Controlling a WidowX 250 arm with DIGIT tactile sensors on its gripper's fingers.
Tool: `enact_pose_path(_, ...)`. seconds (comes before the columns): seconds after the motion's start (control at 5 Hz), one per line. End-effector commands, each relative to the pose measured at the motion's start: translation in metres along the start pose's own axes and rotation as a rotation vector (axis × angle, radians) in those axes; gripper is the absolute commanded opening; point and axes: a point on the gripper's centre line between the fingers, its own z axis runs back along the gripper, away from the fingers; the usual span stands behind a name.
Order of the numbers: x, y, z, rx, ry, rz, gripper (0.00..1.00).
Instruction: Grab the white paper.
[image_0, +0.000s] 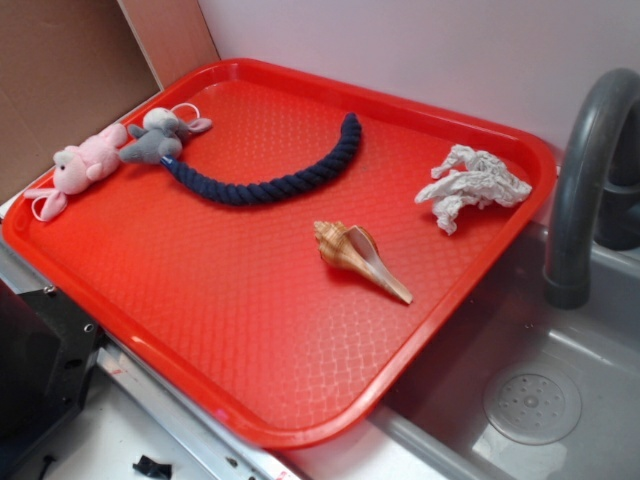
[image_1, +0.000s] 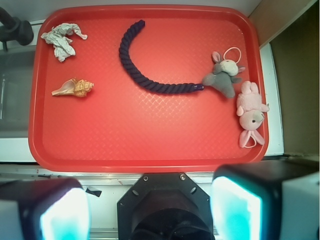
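The claw (image_1: 150, 212) hangs with its fingers spread apart, holding nothing, off the tray's (image_1: 150, 162) near edge. The paper (image_1: 62, 39) lies far ahead-left, beyond the shell (image_1: 74, 88).

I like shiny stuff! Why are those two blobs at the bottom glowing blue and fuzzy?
In the wrist view, those are the claw fingers, too close to focus, light glaring off them; the white paper looks sharp. The exterior view is evenly lit.

Crinkled white paper (image_0: 472, 185), textured glossy plastic tray (image_0: 250, 330)
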Motion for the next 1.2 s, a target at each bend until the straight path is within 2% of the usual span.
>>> enact_pose_path(0.0, 0.000, 0.000, 0.000, 0.000, 0.000, 0.000, 1.00)
enact_pose_path(0.2, 0.011, -0.008, -0.009, 0.013, -0.086, -0.014, 1.00)
enact_pose_path(0.4, 0.032, -0.025, -0.024, 0.053, -0.240, -0.072, 1.00)
enact_pose_path(0.6, 0.047, -0.045, -0.037, 0.005, -0.313, -0.170, 1.00)
enact_pose_path(0.8, 0.075, -0.062, -0.063, -0.028, -0.296, -0.253, 1.00)
enact_pose_path(1.0, 0.120, -0.082, -0.097, -0.039, -0.290, -0.349, 1.00)
